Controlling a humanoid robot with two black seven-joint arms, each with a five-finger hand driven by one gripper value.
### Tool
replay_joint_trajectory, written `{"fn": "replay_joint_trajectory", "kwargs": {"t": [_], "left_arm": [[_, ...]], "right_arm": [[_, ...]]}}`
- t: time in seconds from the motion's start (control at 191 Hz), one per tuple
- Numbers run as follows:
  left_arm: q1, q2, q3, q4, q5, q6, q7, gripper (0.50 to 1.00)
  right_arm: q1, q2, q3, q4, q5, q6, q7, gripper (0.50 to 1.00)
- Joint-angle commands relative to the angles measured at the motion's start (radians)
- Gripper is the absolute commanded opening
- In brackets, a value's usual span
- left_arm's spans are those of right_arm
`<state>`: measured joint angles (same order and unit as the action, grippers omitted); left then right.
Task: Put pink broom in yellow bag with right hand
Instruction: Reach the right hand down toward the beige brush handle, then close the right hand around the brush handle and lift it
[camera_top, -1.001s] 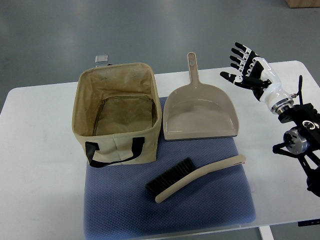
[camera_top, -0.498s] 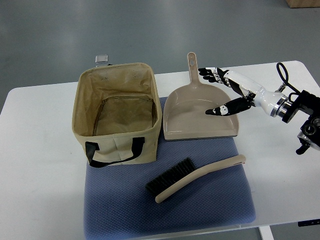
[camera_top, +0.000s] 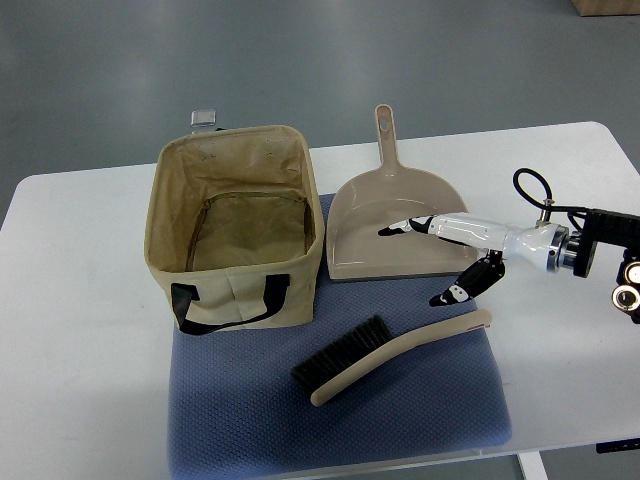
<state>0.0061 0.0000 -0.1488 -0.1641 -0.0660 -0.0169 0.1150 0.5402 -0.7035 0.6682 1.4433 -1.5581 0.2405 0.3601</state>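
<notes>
Right hand (camera_top: 452, 262) spread open, nothing held, positioned above broom (camera_top: 390, 355) handle end; no contact yet. Broom judged light, rigid, smooth; best gripped mid-handle, away from bristles.

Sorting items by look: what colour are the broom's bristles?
Black, on a beige-pink handle; the broom shows clearly in the top view.

right hand (camera_top: 452, 252) spread above broom (camera_top: 390, 355)

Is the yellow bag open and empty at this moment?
Yes. The yellow bag stands upright with its top open, and its bare floor shows. The broom lies outside on the blue mat.
</notes>
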Motion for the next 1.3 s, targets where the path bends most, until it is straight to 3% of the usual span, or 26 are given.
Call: {"fn": "replay_joint_trajectory", "kwargs": {"t": [0.0,0.44,0.639,0.77,0.98,1.111,1.294], "left_arm": [[0.000,0.000,0.000,0.000,0.000,0.000,0.000,1.000],[0.000,0.000,0.000,0.000,0.000,0.000,0.000,1.000],[0.000,0.000,0.000,0.000,0.000,0.000,0.000,1.000],[0.000,0.000,0.000,0.000,0.000,0.000,0.000,1.000],[0.000,0.000,0.000,0.000,0.000,0.000,0.000,1.000],[0.000,0.000,0.000,0.000,0.000,0.000,0.000,1.000],[0.000,0.000,0.000,0.000,0.000,0.000,0.000,1.000]], "right_arm": [[0.006,-0.036,-0.030,0.028,-0.013,-0.004,-0.001,0.928],[0.003,-0.067,-0.102,0.105,-0.102,-0.009,-0.007,0.901],[-0.005,-0.047,-0.180,0.103,-0.178,-0.115,-0.044,0.887],[-0.008,-0.039,-0.199,0.103,-0.201,-0.136,-0.059,0.862],[-0.012,-0.021,-0.202,0.098,-0.234,-0.148,-0.064,0.776],[-0.016,-0.013,-0.219,0.098,-0.246,-0.179,-0.101,0.733],[-0.020,-0.011,-0.223,0.098,-0.260,-0.181,-0.104,0.719]]}}
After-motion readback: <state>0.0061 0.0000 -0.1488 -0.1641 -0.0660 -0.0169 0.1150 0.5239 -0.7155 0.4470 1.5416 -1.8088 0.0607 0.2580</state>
